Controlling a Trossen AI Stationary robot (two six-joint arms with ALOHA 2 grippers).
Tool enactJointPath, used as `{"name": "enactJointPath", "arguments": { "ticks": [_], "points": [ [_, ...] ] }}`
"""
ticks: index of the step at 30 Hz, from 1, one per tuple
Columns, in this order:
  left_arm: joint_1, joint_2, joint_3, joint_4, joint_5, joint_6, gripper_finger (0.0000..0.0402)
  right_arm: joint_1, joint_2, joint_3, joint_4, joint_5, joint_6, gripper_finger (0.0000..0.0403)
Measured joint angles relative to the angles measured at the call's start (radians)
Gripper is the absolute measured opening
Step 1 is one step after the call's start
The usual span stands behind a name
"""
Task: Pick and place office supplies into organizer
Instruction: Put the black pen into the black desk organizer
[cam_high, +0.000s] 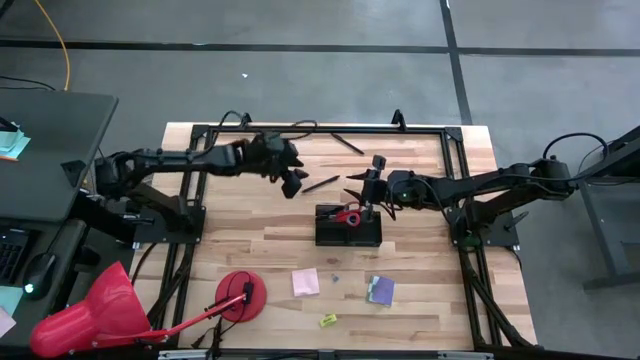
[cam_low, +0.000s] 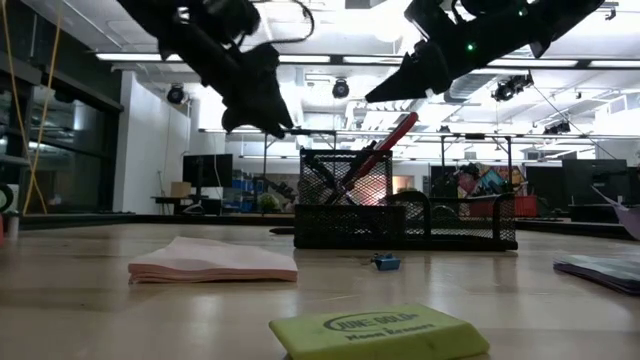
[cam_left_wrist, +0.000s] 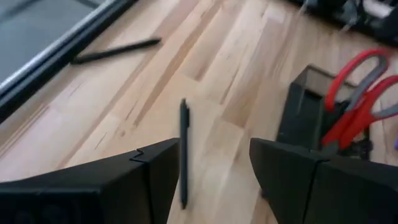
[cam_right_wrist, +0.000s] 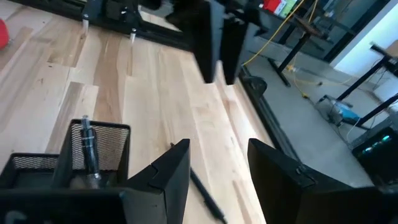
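The black mesh organizer (cam_high: 348, 228) stands mid-table, and the red-handled scissors (cam_high: 347, 215) lean in it with handles up (cam_low: 385, 145). A thin dark pen (cam_high: 320, 184) lies on the wood just beyond the organizer. My left gripper (cam_high: 293, 182) is open and empty above that pen's left end; its fingers are high above the pen (cam_left_wrist: 184, 149) without touching it. My right gripper (cam_high: 357, 190) is open and empty, raised over the organizer's far edge (cam_right_wrist: 93, 149). The same pen (cam_right_wrist: 205, 193) shows past its fingers.
A second dark pen (cam_high: 347, 143) lies near the far rail. A pink pad (cam_high: 306, 282), a purple pad (cam_high: 380, 290), a yellow eraser (cam_high: 328, 320) and a tiny blue piece (cam_high: 335, 279) lie nearer. A red disc (cam_high: 240, 295) and a red cone (cam_high: 90, 310) are at the near left.
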Motion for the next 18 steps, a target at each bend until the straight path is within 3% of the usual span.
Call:
{"name": "enactJointPath", "arguments": {
  "ticks": [4,9,18],
  "points": [
    [0.054,0.062,0.042,-0.019,0.016,0.032,0.0184,0.0,0.0,0.0,-0.039,0.0,0.015,0.0153],
    [0.062,0.073,0.089,-0.015,-0.081,0.005,0.0184,-0.001,0.0,0.0,-0.039,0.0,-0.001,0.0153],
    [0.062,0.104,0.086,-0.042,-0.128,0.072,0.0184,-0.001,0.0,0.0,-0.054,-0.039,-0.003,0.015]
  ]
}}
